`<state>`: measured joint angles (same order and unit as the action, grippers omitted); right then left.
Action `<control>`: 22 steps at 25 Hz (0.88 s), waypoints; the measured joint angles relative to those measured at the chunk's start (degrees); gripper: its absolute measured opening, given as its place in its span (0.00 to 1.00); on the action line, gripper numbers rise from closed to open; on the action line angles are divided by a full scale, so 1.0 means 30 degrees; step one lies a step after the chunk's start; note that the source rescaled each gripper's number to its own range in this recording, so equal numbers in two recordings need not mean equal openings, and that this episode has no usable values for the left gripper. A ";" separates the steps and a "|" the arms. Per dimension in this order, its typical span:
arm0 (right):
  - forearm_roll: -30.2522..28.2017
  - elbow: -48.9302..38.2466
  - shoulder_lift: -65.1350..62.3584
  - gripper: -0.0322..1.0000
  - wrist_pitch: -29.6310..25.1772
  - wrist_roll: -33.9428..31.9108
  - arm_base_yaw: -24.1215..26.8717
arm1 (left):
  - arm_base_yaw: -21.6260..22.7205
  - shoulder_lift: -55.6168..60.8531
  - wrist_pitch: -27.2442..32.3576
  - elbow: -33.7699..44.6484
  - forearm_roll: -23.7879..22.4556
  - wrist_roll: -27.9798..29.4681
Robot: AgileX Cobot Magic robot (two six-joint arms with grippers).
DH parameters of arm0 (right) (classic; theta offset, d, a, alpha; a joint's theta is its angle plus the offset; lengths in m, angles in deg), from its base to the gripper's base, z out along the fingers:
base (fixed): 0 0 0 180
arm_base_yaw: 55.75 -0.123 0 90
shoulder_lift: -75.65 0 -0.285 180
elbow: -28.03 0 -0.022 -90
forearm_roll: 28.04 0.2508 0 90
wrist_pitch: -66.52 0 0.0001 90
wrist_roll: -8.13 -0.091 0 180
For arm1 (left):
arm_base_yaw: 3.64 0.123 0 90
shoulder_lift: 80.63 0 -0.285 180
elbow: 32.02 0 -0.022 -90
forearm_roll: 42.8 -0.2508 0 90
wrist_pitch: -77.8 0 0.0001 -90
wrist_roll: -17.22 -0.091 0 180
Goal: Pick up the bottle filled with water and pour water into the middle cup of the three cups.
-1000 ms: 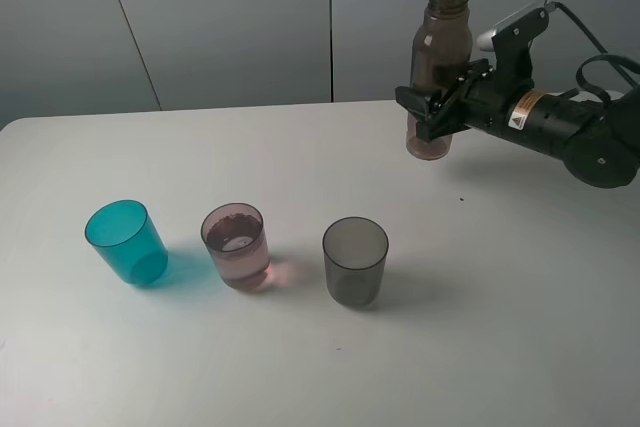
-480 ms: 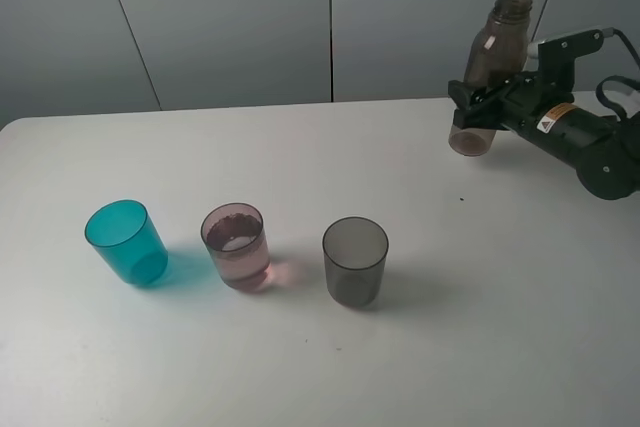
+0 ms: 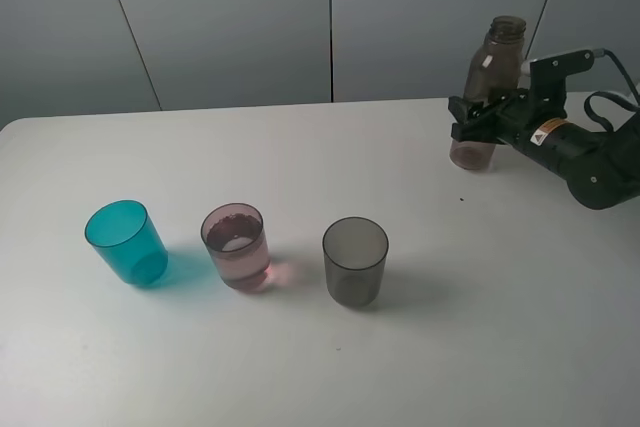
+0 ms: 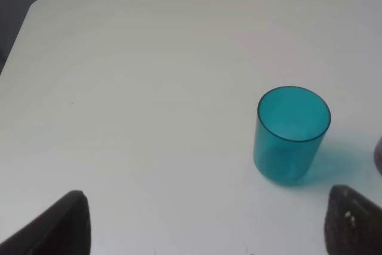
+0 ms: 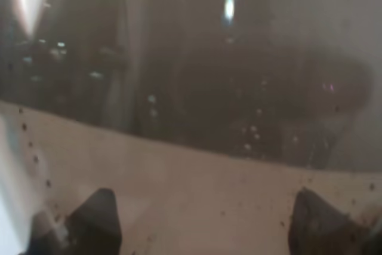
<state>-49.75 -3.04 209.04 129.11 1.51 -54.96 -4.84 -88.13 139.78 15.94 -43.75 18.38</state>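
Note:
The smoky brown bottle [image 3: 487, 97] stands upright at the table's far right, its base at or just above the surface. My right gripper [image 3: 474, 125] is shut on its lower body. In the right wrist view the bottle [image 5: 191, 88] fills the picture between the dark fingertips [image 5: 95, 222]. The three cups form a row near the front: teal cup [image 3: 125, 242], pink middle cup [image 3: 236, 245] with some water in it, grey cup [image 3: 354, 261]. My left gripper [image 4: 203, 225] is open above bare table, short of the teal cup [image 4: 292, 134]. It is out of the high view.
The white table [image 3: 300, 147] ends at a grey panelled wall behind. The right arm [image 3: 585, 152] with its cable reaches in from the right edge. A sliver of the pink cup [image 4: 378, 154] shows at the edge of the left wrist view.
The right gripper has carried the bottle to the right and toward the back, then lowered it close to the table. The cups have not moved.

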 joint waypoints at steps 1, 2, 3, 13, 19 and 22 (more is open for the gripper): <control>0.0000 0.0000 0.0025 0.03 -0.0124 0.0032 0.0000 | 0.0000 0.0000 0.0000 0.0000 0.0000 0.0000; 0.0000 0.0000 0.0025 0.03 -0.0124 0.0042 0.0000 | 0.0000 0.0000 0.0000 0.0000 0.0000 0.0000; 0.0000 0.0000 0.0025 0.03 -0.0124 0.0078 0.0000 | 0.0000 0.0000 0.0000 0.0000 0.0000 0.0000; 0.0000 0.0026 0.0025 0.03 -0.0298 0.0078 0.0000 | 0.0000 0.0000 0.0000 0.0000 0.0000 -0.0050; -0.0075 -0.0083 0.0025 0.93 -0.0403 0.0078 0.0000 | 0.0000 0.0000 0.0000 0.0000 0.0000 -0.0015; -0.0075 -0.0845 -0.0352 0.99 -0.0436 0.0078 0.0000 | 0.0000 0.0000 0.0000 0.0000 0.0000 -0.0015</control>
<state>-49.97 -5.57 207.99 127.80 1.75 -54.96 -4.84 -88.13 139.78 15.94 -43.75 18.34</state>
